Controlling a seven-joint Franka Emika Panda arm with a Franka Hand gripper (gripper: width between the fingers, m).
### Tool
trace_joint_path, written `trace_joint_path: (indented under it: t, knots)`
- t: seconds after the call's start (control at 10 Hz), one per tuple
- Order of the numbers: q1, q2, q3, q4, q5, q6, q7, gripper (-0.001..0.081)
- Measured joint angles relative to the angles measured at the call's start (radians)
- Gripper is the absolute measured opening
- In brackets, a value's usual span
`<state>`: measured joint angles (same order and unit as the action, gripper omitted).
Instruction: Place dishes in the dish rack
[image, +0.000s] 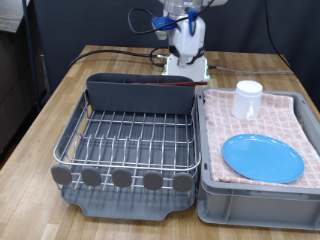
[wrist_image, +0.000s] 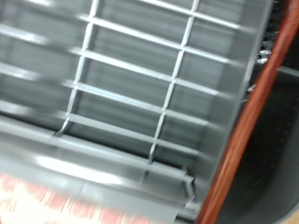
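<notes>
Nearest in the exterior view, a row of round grey end discs (image: 122, 179) fronting the dish rack (image: 130, 140) on the wooden counter (image: 40, 115). To that view's right, a grey bin (image: 255, 200) lined with pink checkered cloth (image: 290, 110), holding the blue plate (image: 262, 158) nearer and the white mug (image: 247, 99) farther. Across the top of the rack's grey caddy (image: 140, 95), the reddish-brown spoon (image: 170, 86), also seen close in the wrist view (wrist_image: 245, 131). Farthest, the robot arm (image: 185, 35); gripper not visible, opening impossible to tell.
</notes>
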<state>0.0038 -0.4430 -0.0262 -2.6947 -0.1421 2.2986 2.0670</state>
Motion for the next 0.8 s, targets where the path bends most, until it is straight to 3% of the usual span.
trace_joint_path:
  t: [0.2,0.4,0.6,0.8]
  knots:
    - [0.053,0.005,0.026,0.047,0.014,-0.015,-0.049,0.0802]
    - [0.110,0.026,0.015,0.085,0.057,-0.014,-0.182,0.0802]
    - [0.107,0.029,0.019,0.086,0.039,0.011,-0.151,0.0802]
    - [0.112,0.070,0.043,0.120,0.019,0.070,-0.179,0.0802]
